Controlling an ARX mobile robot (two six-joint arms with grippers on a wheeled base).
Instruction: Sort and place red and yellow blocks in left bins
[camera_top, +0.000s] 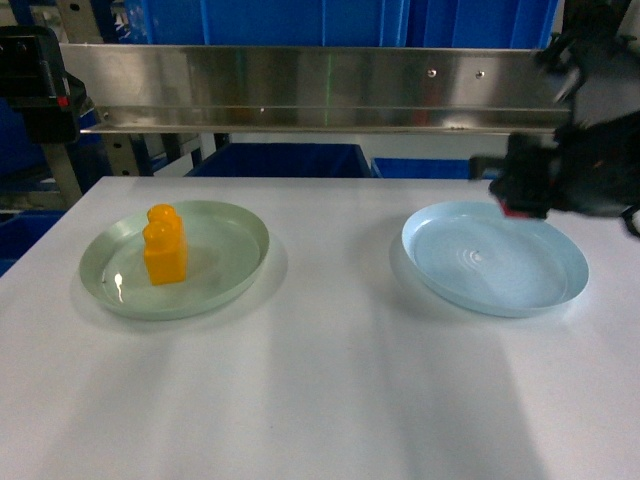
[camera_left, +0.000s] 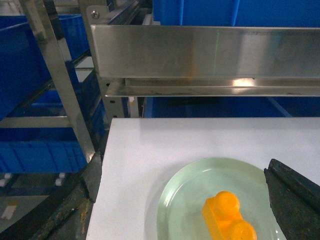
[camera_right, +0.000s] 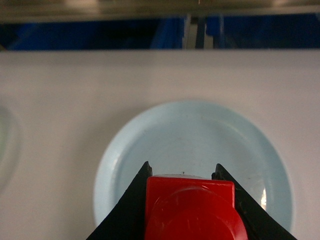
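Note:
The orange-yellow block (camera_top: 165, 245) stands upright on a pale green plate (camera_top: 230, 235) at the table's left. In the left wrist view the same yellow block (camera_left: 227, 217) shows low in the frame, and my left gripper (camera_left: 185, 205) hovers open to the left of the green plate (camera_left: 210, 175), fingers (camera_left: 295, 200) wide apart and holding nothing. My right gripper (camera_right: 182, 172) is shut on the red block (camera_right: 192, 210), held above a pale blue plate (camera_right: 195, 130). In the head view that right gripper (camera_top: 515, 195) hangs over the blue plate's (camera_top: 480, 260) far rim. A deep blue bin (camera_top: 280, 158) sits behind the table's far edge.
A steel shelf rail (camera_top: 300, 90) runs across above the far table edge, with more blue crates (camera_left: 30, 55) on a rack to the left. The left arm's body (camera_top: 35, 80) sits at the upper left. White tabletop (camera_top: 330, 380) lies between and in front of the plates.

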